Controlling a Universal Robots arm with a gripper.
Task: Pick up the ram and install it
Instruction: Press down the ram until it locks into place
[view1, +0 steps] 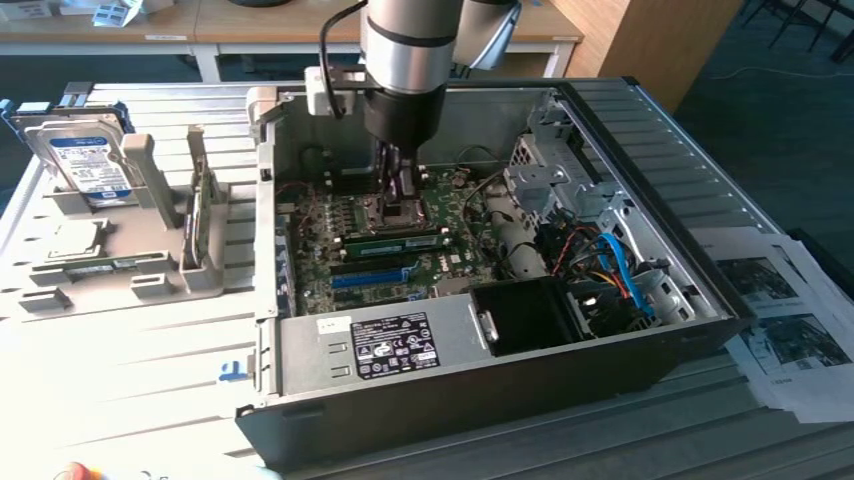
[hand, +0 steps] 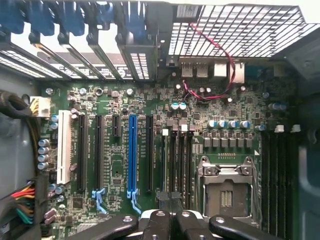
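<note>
The ram (view1: 394, 243) is a green stick with a white sticker, standing on edge in a memory slot of the motherboard (view1: 350, 215) inside the open computer case (view1: 441, 345). In the wrist view the ram (hand: 164, 160) shows edge-on as a thin pale line in the slots beside the processor socket (hand: 226, 187). My gripper (view1: 402, 200) reaches down into the case just above and behind the stick. Its fingers (hand: 157, 220) sit close together and shut, with the tips over the near end of the slot. Whether they touch the ram I cannot tell.
A grey holder (view1: 147, 270) at the exterior view's left carries a silver hard drive (view1: 83, 160) and a square processor chip (view1: 74, 243). Inside the case are a black fan housing (view1: 534, 315), blue and red cables (view1: 621, 270) and a drive cage (view1: 554, 165). Papers (view1: 787, 335) lie at the right.
</note>
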